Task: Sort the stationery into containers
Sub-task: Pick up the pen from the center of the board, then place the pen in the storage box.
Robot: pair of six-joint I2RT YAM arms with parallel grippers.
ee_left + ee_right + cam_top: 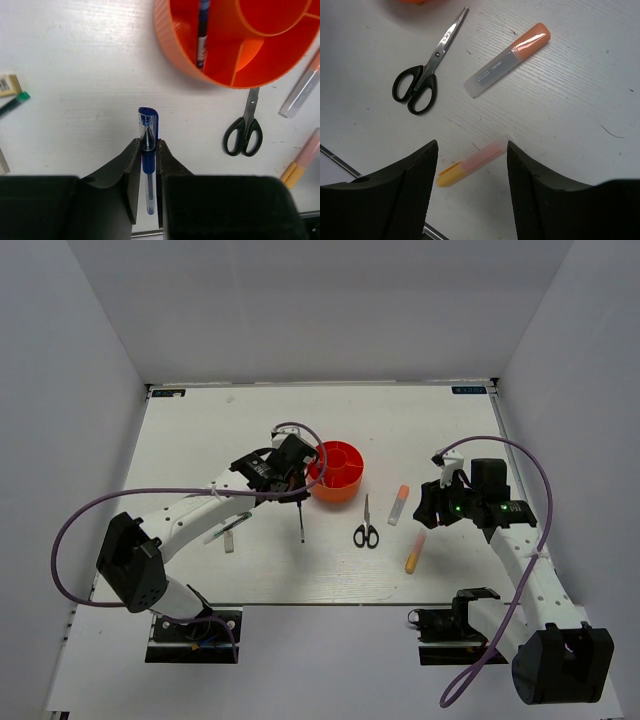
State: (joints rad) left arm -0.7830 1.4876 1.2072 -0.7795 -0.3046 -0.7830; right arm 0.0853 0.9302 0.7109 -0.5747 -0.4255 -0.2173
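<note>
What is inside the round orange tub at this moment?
One pen stands in an outer compartment of the tub. The central cup and the neighbouring compartments look empty. In the top view, the tub's left edge is partly hidden under the left end effector.

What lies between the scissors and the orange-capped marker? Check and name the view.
Nothing: only bare table separates the scissors from the marker. The right wrist view shows it plainly, and the top view agrees.
</note>
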